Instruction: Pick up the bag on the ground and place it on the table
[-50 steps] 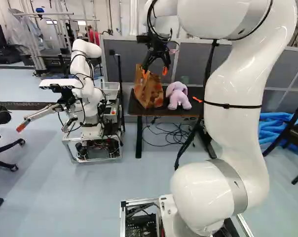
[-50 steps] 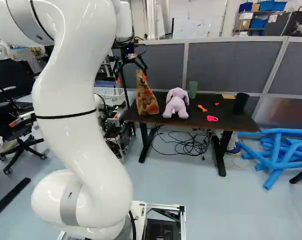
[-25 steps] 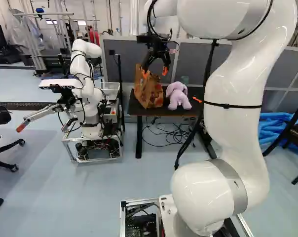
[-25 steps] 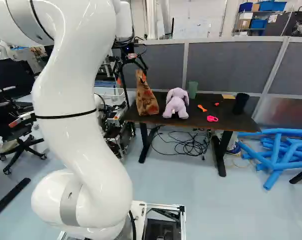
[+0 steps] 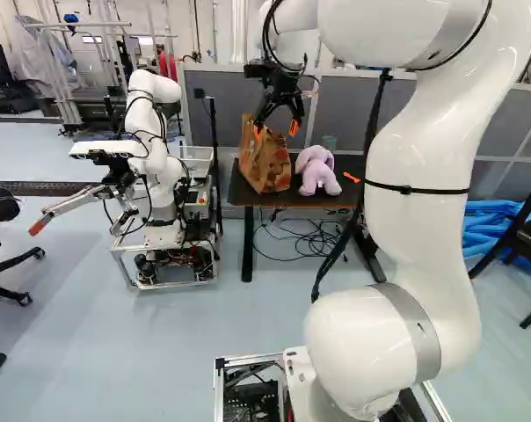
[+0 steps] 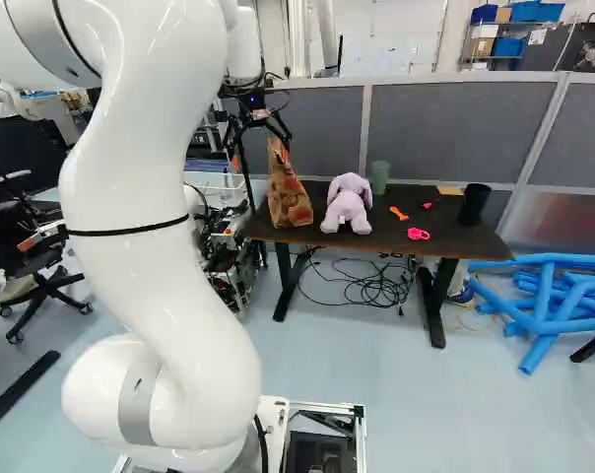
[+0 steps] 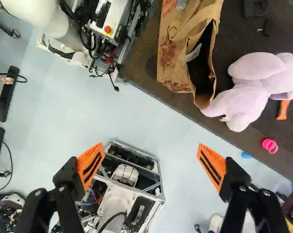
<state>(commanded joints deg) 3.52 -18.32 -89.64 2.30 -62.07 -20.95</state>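
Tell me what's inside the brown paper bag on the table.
Through the open mouth of the brown paper bag, a pale piece shows near the rim; I can't tell what it is. Deeper down is dark, and the bag's walls hide anything else.

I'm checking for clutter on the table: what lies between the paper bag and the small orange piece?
A stuffed animal sits between bag and orange piece, as the right base view shows.

Shows gripper [image 5: 276,130] at 12 o'clock, fingers spread, near top of bag [image 5: 267,165]. Has bag on table [image 5: 346,197], toy [image 5: 316,169] just beside it toward 2. See another robot [image 5: 153,163] at 10, chair [image 5: 2,209] at 9, cables [image 5: 314,239] under table, blue tubes [image 5: 487,232] at 3. Got arm [image 5: 415,220] bending from 5 up to 1.
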